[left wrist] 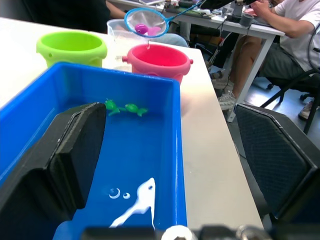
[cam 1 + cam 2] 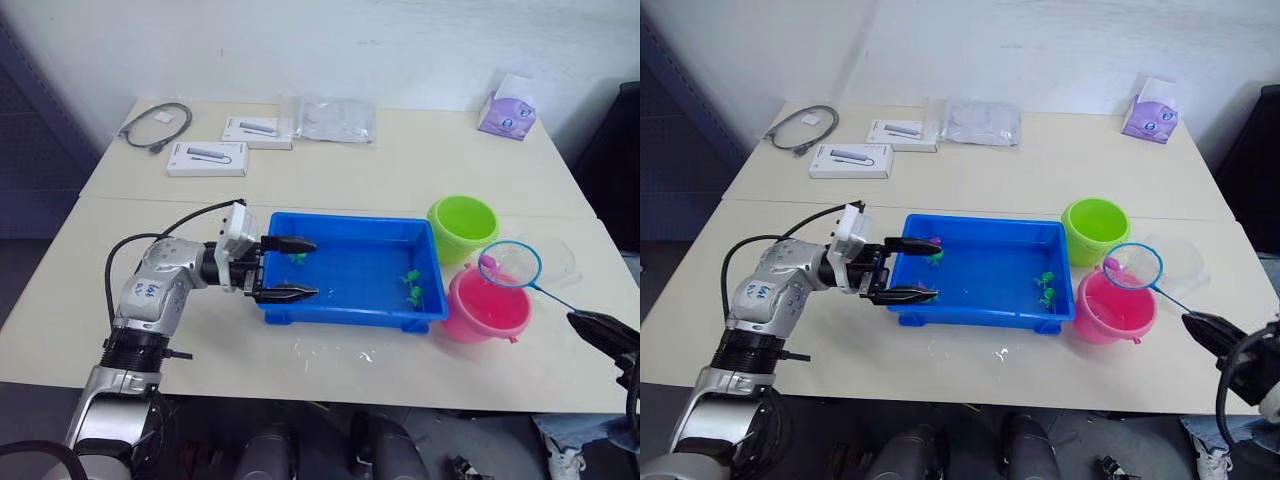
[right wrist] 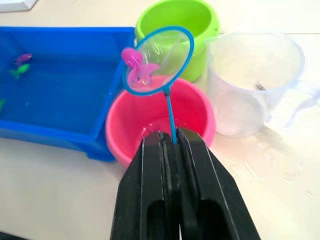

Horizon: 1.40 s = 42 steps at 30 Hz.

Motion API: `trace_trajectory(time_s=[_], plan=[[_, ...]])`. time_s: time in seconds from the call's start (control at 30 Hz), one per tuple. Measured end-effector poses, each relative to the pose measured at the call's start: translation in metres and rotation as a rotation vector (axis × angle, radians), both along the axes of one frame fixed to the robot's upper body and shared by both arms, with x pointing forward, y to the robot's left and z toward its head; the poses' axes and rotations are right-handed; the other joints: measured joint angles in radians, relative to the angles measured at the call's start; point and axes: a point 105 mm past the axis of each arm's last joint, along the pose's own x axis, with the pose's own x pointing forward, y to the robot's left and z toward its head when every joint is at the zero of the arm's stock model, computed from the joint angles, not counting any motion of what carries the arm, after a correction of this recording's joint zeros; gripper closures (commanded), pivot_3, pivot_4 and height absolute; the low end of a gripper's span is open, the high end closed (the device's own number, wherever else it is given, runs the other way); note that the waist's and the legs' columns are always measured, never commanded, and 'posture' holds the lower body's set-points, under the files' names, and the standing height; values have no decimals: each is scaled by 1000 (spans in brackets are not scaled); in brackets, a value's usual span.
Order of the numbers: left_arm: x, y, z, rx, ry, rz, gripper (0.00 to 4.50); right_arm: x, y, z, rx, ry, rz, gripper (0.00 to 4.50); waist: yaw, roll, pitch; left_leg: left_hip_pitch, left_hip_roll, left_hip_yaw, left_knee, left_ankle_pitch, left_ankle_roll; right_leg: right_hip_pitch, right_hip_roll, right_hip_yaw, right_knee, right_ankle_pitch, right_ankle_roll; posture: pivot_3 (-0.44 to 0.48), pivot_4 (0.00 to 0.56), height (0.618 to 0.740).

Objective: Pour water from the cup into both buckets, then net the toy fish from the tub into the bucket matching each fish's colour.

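The blue tub (image 2: 345, 218) sits mid-table with green toy fish (image 2: 411, 280) near its right end and a green and a pink fish (image 3: 23, 58) near its left end. My left gripper (image 2: 313, 268) is open, both fingers above the tub's left wall. My right gripper (image 3: 167, 137) is shut on the stick of the net (image 2: 510, 264). The hoop hovers over the pink bucket (image 2: 485, 310) with a pink fish (image 3: 137, 67) in its mesh. The green bucket (image 2: 462, 225) stands behind the pink one, the clear cup (image 3: 255, 80) to their right.
At the table's back lie two white boxes (image 2: 207, 158), a grey cable (image 2: 155, 125), a clear bag (image 2: 337, 118) and a purple tissue pack (image 2: 506, 113). Water drops (image 2: 350, 352) wet the table in front of the tub. People (image 1: 280, 30) sit at a desk beyond the table's right edge.
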Motion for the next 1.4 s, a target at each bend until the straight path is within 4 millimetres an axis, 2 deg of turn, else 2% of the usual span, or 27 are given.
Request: trace_trajectory(time_s=[0.17, 0.3, 0.47, 0.6, 0.77, 0.83, 0.9, 0.97, 1.07, 1.17, 1.23, 1.3, 1.33, 1.4], plan=[[3, -5, -4, -21, 20, 4, 100, -2, -7, -19, -200, -23, -24, 4500, -1, 0, 0, 2, 0, 2, -1, 0, 0, 0, 1, 3, 0, 0, 0, 0, 150, 740], [3, -5, -4, -21, 19, 6, 100, -2, -8, -17, -358, -131, -15, 4500, -3, 0, 0, 5, 0, 5, -1, 0, 0, 0, 1, 6, 1, 0, 0, 0, 150, 740], [4, -2, -5, -3, 14, 17, 100, -7, -2, -33, -708, -206, 150, 4500, -3, 0, 0, 6, 1, 7, -1, 0, -1, 1, 4, 10, 0, 0, 1, 0, 150, 740], [4, -2, -4, -3, 9, 19, 100, -10, -3, -32, -904, -314, 161, 4500, -3, 0, 0, 7, 1, 7, -1, 0, -1, 0, 4, 11, 1, 0, 0, 0, 150, 740], [4, 2, -6, -5, -10, 30, 100, -7, 8, -22, -1122, -461, 208, 4500, -8, 0, 0, 8, 2, 8, -1, 0, -2, 0, 4, 12, 2, -1, -1, 0, 150, 740], [2, 9, -10, -2, -10, 50, 100, -3, 9, -15, -1071, -510, 174, 4500, -15, 0, 0, 8, 4, 8, -1, 0, -3, 0, 2, 12, 2, -1, -1, 0, 150, 740], [2, 21, -14, 9, -12, 83, 100, 2, 13, -9, -903, -534, 137, 4500, -23, 0, 0, 9, 4, 7, -1, 0, -3, 0, -2, 11, 5, -2, -3, 0, 150, 740], [3, 35, -15, 15, -22, 133, 100, 12, 28, 4, -670, -571, 144, 4500, -29, 1, 0, 10, 4, 8, 0, 0, -4, 0, -4, 10, 8, -3, -5, 0, 150, 740], [5, 53, -18, 10, -31, 200, 100, 27, 60, 21, -434, -552, 289, 4500, -26, 1, 0, 11, 4, 6, 0, 0, -3, 0, -5, 9, 9, -3, -6, 0, 150, 740], [3, 55, -22, 10, -27, 210, 100, 30, 70, 21, -346, -504, 331, 4500, -4, 1, 0, 8, 3, 2, 0, 0, -3, 0, -5, 5, 8, -4, -6, 0, 150, 740], [1, 68, -26, 25, -21, 258, 100, 43, 84, 21, -301, -467, 405, 4500, -5, 0, -1, 9, 3, 4, 1, -1, -3, 0, -6, 6, 8, -3, -5, 0, 150, 740], [-3, 93, -32, 48, -5, 362, 100, 64, 122, 22, -287, -400, 598, 4500, -42, -1, 0, 10, 4, 9, 0, -1, 1, -1, -7, 10, 7, -1, -6, 0, 150, 740], [-5, 100, -33, 57, -4, 389, 100, 68, 134, 19, -290, -367, 657, 4500, -45, -1, 0, 9, 4, 5, 0, -1, 0, -1, -8, 8, 7, -2, -6, 0, 150, 740], [-9, 113, -34, 79, -1, 434, 100, 75, 143, 10, -288, -305, 705, 4500, -35, -2, 0, 7, 4, 0, -1, -1, -3, -1, -7, 2, 7, -3, -9, 0, 150, 740]])
